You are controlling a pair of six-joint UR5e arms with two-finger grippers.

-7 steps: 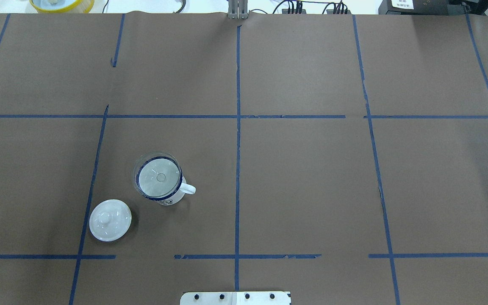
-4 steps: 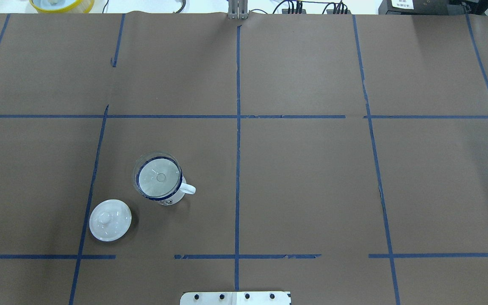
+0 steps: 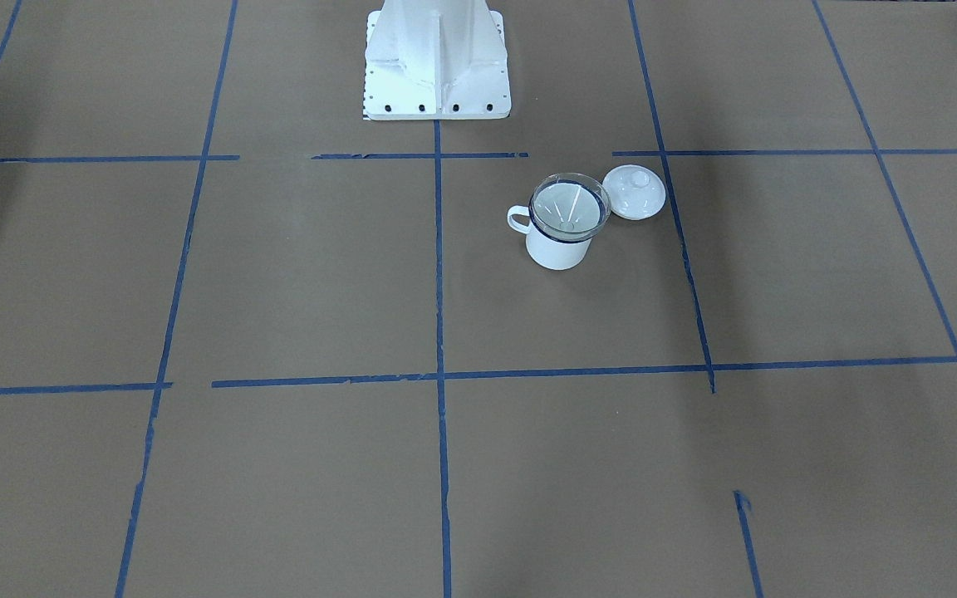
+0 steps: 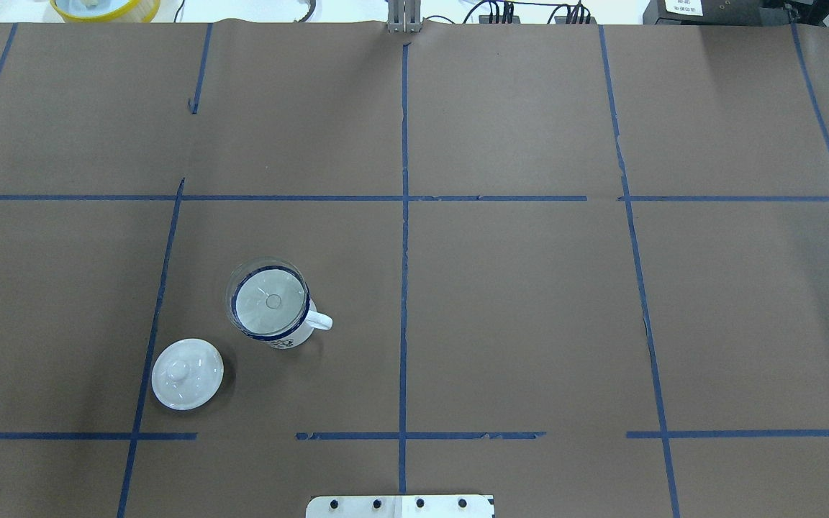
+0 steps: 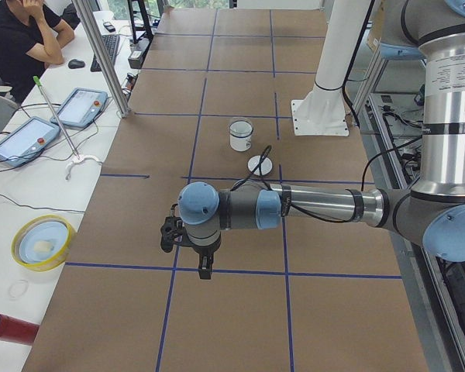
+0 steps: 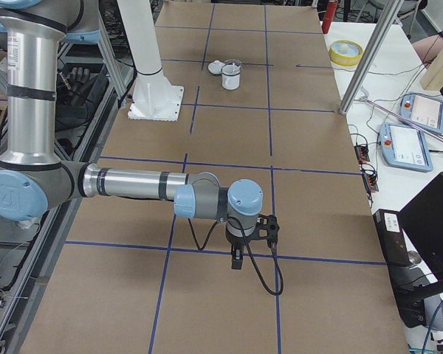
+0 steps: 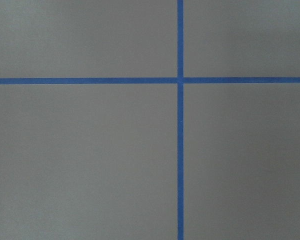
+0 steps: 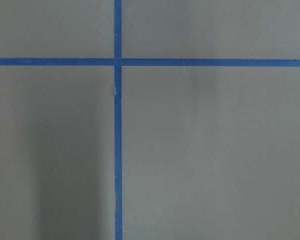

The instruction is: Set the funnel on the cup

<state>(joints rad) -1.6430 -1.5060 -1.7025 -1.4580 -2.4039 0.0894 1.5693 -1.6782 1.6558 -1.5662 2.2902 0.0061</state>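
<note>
- In the front-facing view you see the small clear plastic funnel (image 3: 570, 209) sitting in the mouth of the white enamel mug with a dark blue rim (image 3: 557, 249). The wide cone rests on the rim and the spout hangs inside, so the rim carries it and it sits level. The round white knobbed lid (image 3: 635, 193) lies near the mug, on the robot's left side.
- In the overhead view the funnel's circle lies almost centred over the mug's mouth and reaches a little past the rim on the far side. No arm is in this view. I judge that the placing is done.
- In the left side view the left gripper (image 5: 204, 270) hangs, fingers downward, over the brown paper-covered table (image 5: 232, 325), well apart from the mug. I think the arm is parked there to leave the mug free. You cannot tell from here if the pincer is wide or narrow.
- In the right side view the right gripper (image 6: 237, 260) hangs the same way at the other end, and its pincer is equally unclear.
- Both wrist views show only paper and blue tape lines (image 7: 180, 150), with no fingers.
</note>
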